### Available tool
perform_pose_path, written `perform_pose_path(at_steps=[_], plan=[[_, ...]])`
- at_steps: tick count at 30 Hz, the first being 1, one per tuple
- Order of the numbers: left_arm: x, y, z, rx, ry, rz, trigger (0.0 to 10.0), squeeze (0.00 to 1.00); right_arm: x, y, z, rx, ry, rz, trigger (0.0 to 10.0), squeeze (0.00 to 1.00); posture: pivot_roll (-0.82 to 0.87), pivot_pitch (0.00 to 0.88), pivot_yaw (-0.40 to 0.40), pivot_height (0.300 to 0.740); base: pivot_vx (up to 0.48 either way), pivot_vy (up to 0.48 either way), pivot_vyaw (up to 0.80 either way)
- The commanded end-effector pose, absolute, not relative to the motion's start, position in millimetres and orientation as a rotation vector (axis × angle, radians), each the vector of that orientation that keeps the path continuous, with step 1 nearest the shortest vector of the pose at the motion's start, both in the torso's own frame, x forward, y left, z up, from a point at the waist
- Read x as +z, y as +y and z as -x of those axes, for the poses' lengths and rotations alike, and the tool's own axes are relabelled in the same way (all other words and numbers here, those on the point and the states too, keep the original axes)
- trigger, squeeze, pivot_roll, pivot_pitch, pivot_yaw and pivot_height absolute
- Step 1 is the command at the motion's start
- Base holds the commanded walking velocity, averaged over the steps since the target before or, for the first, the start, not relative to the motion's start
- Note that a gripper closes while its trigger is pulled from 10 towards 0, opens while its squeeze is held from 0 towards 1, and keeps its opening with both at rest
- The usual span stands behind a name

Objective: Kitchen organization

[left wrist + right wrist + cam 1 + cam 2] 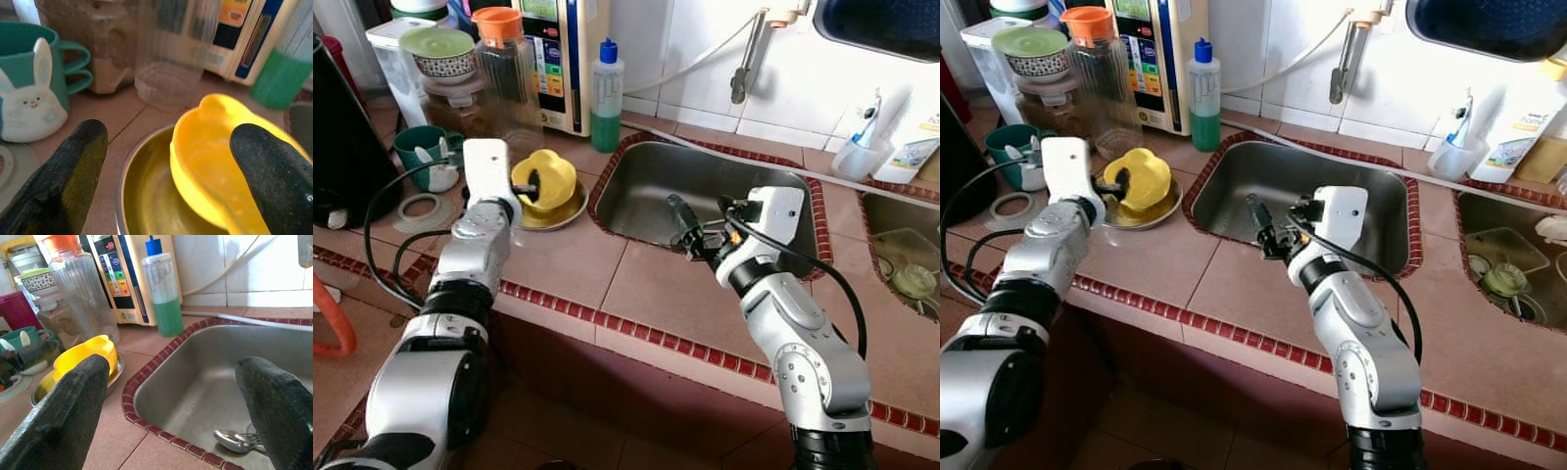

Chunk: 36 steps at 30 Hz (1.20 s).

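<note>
A yellow bowl point(551, 179) rests tilted in a shallow steel dish point(570, 211) on the tiled counter, left of the sink. My left gripper point(528, 186) is open at the bowl's near rim, and one finger point(274, 176) lies over the yellow bowl point(210, 166) while the other stands outside the dish. My right gripper point(692, 235) is open and hovers over the near left corner of the steel sink point(641, 191), holding nothing. A couple of spoons point(235, 439) lie on the sink's bottom.
Behind the dish stand a clear pitcher with an orange lid point(506, 83), a green soap bottle point(605, 96), a water dispenser point(556, 59) and a teal mug point(419, 149). The mug point(30, 105) has a bunny on it. A second basin point(901, 269) lies far right.
</note>
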<state>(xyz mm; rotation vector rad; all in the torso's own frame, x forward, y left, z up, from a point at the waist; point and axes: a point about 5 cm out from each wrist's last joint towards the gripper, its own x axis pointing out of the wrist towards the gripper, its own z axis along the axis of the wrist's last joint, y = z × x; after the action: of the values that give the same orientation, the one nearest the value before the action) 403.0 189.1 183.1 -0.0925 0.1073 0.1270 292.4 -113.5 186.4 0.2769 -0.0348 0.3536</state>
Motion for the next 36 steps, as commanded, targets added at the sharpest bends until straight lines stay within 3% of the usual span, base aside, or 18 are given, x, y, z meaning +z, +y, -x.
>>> perform_pose_path(at_steps=[1, 12, 17, 21, 26, 27, 28, 29, 36], plan=[[186, 188, -406, 0.126, 0.126, 0.127, 10.0, 0.00, 191, -112, -290, 0.368, -0.052, -0.273, 10.0, 0.00, 0.07, 0.012, 0.006, 0.740, 0.000, 0.000, 0.00], [174, 171, -408, 0.067, 0.298, 0.313, 10.0, 0.00, 194, -111, -289, 0.366, -0.059, -0.265, 10.0, 0.00, 0.06, 0.019, 0.013, 0.740, 0.000, 0.000, 0.00], [176, 168, -409, 0.049, 0.309, 0.304, 10.0, 0.00, 194, -109, -288, 0.377, -0.059, -0.268, 10.0, 0.00, 0.06, 0.022, 0.018, 0.740, 0.000, 0.000, 0.00], [177, 166, -411, 0.035, 0.330, 0.321, 10.0, 0.00, 193, -94, -275, 0.542, -0.033, -0.281, 10.0, 0.00, 0.06, 0.025, 0.025, 0.740, 0.000, 0.000, 0.00], [175, 165, -410, 0.033, 0.353, 0.346, 10.0, 0.00, 191, -90, -271, 0.564, -0.022, -0.257, 10.0, 0.00, 0.06, 0.028, 0.027, 0.740, 0.000, 0.000, 0.00], [173, 164, -410, 0.027, 0.365, 0.364, 4.2, 0.00, 190, -89, -270, 0.565, -0.019, -0.254, 10.0, 0.00, 0.06, 0.030, 0.029, 0.740, 0.000, 0.000, 0.00], [170, 163, -409, 0.034, 0.381, 0.394, 3.8, 0.00, 190, -88, -270, 0.565, -0.018, -0.251, 10.0, 0.00, 0.06, 0.031, 0.030, 0.740, 0.000, 0.000, 0.00], [169, 163, -409, 0.037, 0.382, 0.398, 0.0, 0.00, 190, -88, -269, 0.567, -0.016, -0.251, 10.0, 0.00, 0.05, 0.032, 0.031, 0.740, 0.000, 0.000, 0.00], [171, 163, -410, 0.050, 0.378, 0.450, 0.0, 0.00, 189, -87, -266, 0.576, -0.011, -0.242, 10.0, 0.00, 0.05, 0.037, 0.036, 0.740, 0.000, 0.000, 0.00]])
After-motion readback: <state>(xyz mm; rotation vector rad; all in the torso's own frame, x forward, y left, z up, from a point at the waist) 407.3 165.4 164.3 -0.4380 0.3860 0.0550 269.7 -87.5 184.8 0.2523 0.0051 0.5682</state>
